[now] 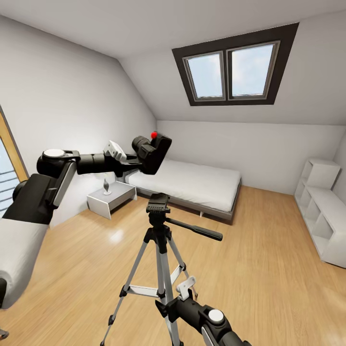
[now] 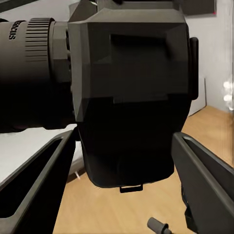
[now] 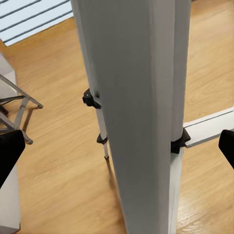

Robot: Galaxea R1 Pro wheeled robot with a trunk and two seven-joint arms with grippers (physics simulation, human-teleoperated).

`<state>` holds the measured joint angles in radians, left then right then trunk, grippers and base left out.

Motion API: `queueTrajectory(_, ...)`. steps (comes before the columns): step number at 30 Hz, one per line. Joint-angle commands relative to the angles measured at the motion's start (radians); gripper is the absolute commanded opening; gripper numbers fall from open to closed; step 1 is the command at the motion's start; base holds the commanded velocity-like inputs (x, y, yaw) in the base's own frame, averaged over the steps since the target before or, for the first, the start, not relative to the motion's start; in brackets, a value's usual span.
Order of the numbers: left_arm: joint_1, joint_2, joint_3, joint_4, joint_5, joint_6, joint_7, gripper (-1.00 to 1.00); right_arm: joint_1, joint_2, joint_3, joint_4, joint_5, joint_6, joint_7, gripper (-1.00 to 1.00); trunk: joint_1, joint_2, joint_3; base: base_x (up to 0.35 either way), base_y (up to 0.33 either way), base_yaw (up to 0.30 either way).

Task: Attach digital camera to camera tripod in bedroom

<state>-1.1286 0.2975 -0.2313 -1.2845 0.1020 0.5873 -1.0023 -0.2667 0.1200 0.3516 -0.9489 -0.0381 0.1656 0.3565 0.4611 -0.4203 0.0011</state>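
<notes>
My left gripper (image 1: 137, 166) is shut on the black digital camera (image 1: 153, 151) and holds it tilted in the air, its red button (image 1: 154, 135) on top. The camera hangs above and slightly left of the tripod's black head (image 1: 157, 204). In the left wrist view the camera body (image 2: 131, 97) sits between my two fingers (image 2: 34, 190). The camera tripod (image 1: 161, 259) stands on the wood floor, its pan handle (image 1: 197, 230) pointing right. My right gripper (image 1: 169, 300) stands open around a silver tripod leg (image 3: 136, 122), its fingertips (image 3: 9, 151) clear of the metal.
A grey bed (image 1: 192, 185) with a white mattress lies against the far wall under the double skylight (image 1: 233, 69). A white nightstand (image 1: 111, 198) stands left of it. White shelving (image 1: 322, 211) lines the right wall. A wood-framed window (image 1: 12, 149) is at the left.
</notes>
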Motion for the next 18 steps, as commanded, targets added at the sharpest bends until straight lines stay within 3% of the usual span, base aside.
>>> queueTrajectory(1, -0.009, 0.001, -0.002, 0.002, 0.009, 0.011, -0.005, -1.00, 0.000, 0.001, 0.000, 0.003, -0.004, 0.001, 0.002, 1.00, 0.000, -0.001, 0.000, 0.000, 0.000, 0.000)
queueTrajectory(18, -0.095, -0.001, -0.005, 0.011, 0.014, 0.039, -0.127, -1.00, 0.000, 0.000, -0.001, 0.023, 0.000, -0.054, 0.003, 1.00, 0.000, -0.001, 0.000, 0.000, 0.000, 0.000)
